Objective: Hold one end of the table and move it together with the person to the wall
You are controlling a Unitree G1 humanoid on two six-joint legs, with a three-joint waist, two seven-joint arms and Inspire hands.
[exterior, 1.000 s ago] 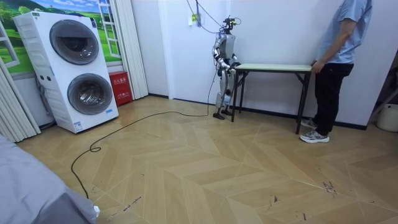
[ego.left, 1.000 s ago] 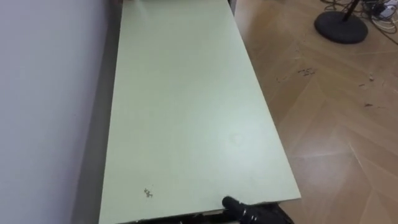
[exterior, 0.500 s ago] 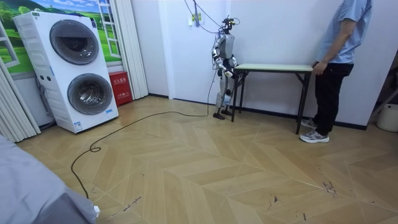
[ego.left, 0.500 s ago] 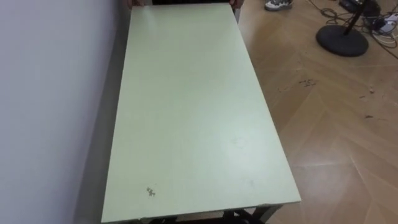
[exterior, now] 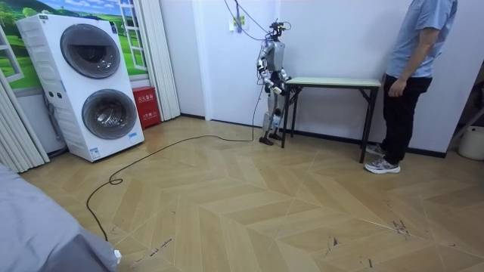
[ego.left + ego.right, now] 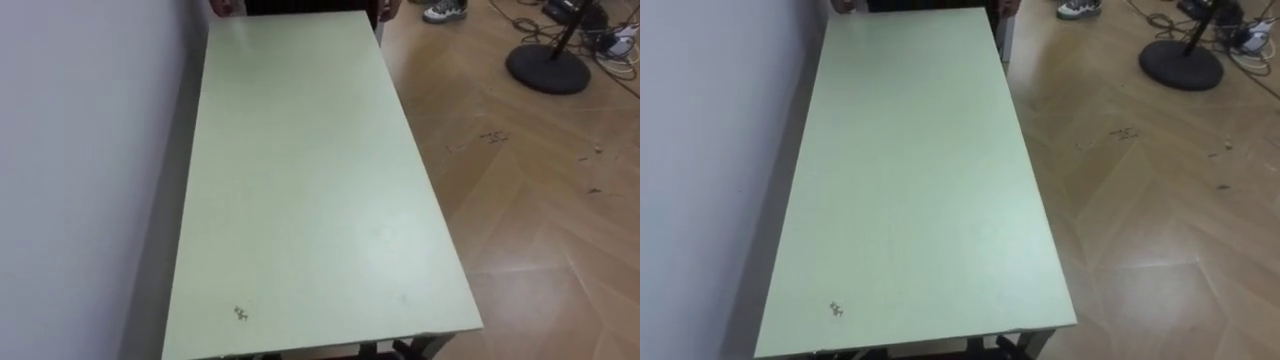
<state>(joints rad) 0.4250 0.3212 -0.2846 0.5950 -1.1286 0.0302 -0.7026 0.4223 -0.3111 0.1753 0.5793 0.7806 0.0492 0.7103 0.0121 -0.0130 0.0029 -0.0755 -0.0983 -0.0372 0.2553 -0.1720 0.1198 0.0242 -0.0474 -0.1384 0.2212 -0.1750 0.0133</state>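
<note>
1. Table (image 6: 310, 180): pale green top on dark legs, standing on all its legs along the white wall (image 6: 80, 150). It runs from the lower edge of the left eye view up to the top centre.
2. Person (image 5: 412, 75): stands at the far end, at the room view's right, one hand lowered to hip level, apart from the tabletop.
3. Robot: stands at the near end by the wall. Its hands sit at about waist height in the room view, too small there for you to tell whether the fingers are apart or curled.
4. Stage: table set down with no visible grip on it. That fits either a lift to come or a finished carry.
5. Surface: smooth and flat, with a small dark mark (image 6: 240, 313) near the lower left.
</note>
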